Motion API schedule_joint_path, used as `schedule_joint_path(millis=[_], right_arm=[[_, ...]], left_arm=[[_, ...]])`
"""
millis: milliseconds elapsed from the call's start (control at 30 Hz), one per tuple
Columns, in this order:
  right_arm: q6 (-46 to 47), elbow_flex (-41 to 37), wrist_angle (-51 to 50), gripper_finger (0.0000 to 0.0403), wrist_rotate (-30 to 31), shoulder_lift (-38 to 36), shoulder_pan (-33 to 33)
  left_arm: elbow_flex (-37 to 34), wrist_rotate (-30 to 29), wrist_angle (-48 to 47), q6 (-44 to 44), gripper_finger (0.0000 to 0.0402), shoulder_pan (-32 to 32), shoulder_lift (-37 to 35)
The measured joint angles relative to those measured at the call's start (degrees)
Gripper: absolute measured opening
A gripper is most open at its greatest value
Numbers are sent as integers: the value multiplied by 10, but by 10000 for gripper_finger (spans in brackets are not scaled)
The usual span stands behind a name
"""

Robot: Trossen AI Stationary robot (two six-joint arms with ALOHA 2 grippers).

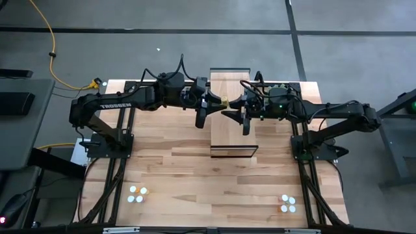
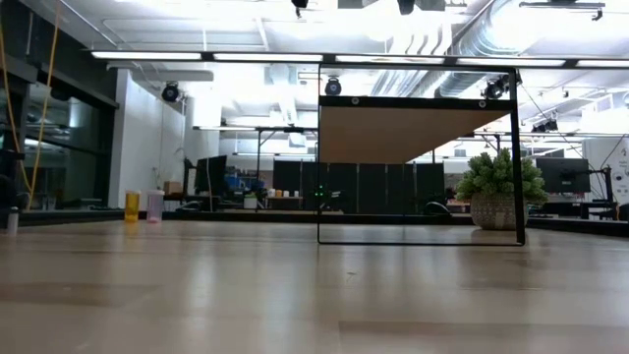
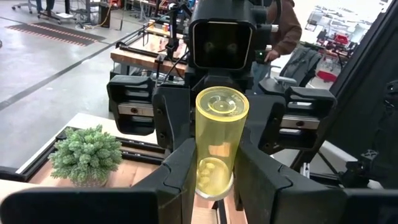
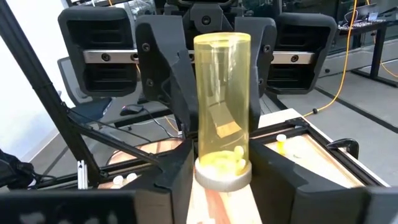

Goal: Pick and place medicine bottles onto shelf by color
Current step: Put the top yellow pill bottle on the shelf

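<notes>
- The yellow bottle (image 3: 219,143) hangs in the air above the shelf (image 1: 231,133), between the two grippers, which face each other. It stands on end with its white cap (image 4: 224,176) down.
- Left gripper (image 1: 207,107): its fingers are narrow and pressed to the bottle's sides low down, near the cap — it carries the bottle.
- Right gripper (image 1: 242,112) sits close at the bottle from the other side. I cannot tell whether it grips or only flanks it.
- Handling, as I judge it: a small clear plastic tube, light and stiff, with smooth round walls that could slip or twist in a pinch. The best hold is square across the body, and the cap end gives a rim to stop sliding.
- Contents: a few small pale pills (image 4: 227,160) lie loose at the cap end. The rest of the tube looks empty, so the weight sits low.
- More bottles wait on the desk (image 1: 195,175) in two clusters — front left (image 1: 136,193) and front right (image 1: 288,205), well apart from the shelf.
</notes>
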Motion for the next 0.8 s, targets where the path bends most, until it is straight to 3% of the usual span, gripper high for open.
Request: schedule_joint_path(millis=[200,567,800], right_arm=[[0,0,0,103,0,0,0],[-1,0,0,104,0,0,0],[-15,0,-2,104,0,-1,0]], left_arm=[[0,0,0,0,87,0,0],[0,6,0,-2,88,0,0],[1,39,-5,-11,139,18,-8]])
